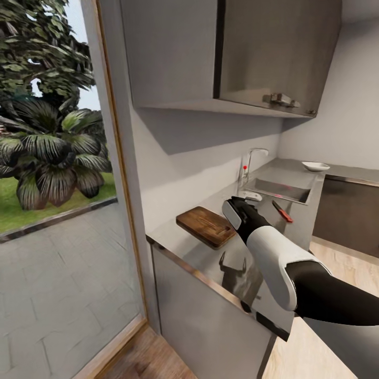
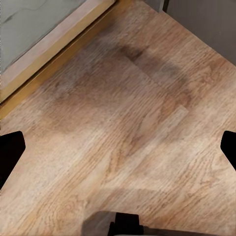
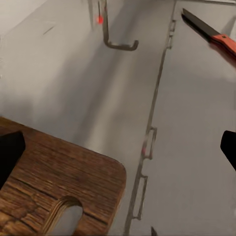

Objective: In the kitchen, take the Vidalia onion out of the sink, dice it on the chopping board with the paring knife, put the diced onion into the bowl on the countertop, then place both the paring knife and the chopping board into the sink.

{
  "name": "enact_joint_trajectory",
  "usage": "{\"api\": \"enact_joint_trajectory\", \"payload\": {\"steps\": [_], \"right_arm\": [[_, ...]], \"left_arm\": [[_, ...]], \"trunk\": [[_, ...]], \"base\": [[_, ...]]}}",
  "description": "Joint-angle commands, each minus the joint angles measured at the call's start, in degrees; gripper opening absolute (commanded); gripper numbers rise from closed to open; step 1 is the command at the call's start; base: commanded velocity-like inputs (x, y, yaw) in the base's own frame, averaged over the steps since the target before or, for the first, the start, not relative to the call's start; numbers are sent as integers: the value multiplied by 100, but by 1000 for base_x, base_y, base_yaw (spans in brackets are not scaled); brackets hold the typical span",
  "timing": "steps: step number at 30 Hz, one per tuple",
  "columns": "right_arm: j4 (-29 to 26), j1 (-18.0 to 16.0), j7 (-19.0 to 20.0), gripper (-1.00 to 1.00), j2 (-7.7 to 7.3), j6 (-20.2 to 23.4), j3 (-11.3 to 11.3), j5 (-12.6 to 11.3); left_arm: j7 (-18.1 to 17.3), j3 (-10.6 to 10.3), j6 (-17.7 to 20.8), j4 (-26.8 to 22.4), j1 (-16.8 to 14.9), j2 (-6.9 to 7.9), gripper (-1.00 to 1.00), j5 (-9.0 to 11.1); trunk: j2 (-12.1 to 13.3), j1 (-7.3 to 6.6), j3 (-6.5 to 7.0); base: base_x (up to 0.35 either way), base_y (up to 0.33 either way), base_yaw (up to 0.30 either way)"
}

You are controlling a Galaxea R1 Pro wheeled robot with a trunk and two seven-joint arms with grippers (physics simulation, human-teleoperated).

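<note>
Right gripper (image 1: 235, 207) hovers over the bench (image 1: 210, 258) beside the chopping board (image 1: 206, 226), fingers spread, empty. Knife (image 1: 282, 211) lies near the front edge beside the sink (image 1: 276, 190), blade pointing toward the sink, long axis angled across the bench. Left gripper (image 2: 118, 147) spread over wood floor (image 2: 123, 123).

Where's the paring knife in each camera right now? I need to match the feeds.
Head view: paring knife lies on the countertop, between chopping board and sink.
Left wrist view: not in it; wooden floor.
Right wrist view: upper right corner.
Shared landmark: the chopping board.
</note>
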Motion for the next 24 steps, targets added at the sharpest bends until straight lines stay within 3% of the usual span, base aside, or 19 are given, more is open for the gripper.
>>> {"api": "enact_joint_trajectory", "payload": {"steps": [1,6,12,24], "right_arm": [[-4,-4,-36,100,0,43,33,-23],[-1,-4,-33,100,0,39,33,-17],[39,-4,-197,100,0,-301,33,17],[483,-4,-330,100,0,-579,33,3]], "left_arm": [[8,-7,-7,-10,3,1,100,27],[8,-7,-8,-6,3,1,100,26],[8,-7,0,-1,3,0,100,30],[8,-7,1,-1,3,-7,100,29]], "trunk": [[-3,0,-5],[-3,0,-5],[-3,0,-5],[-3,0,-5]], "base": [[0,35,0],[0,15,0],[0,2,0],[-17,0,0]]}}
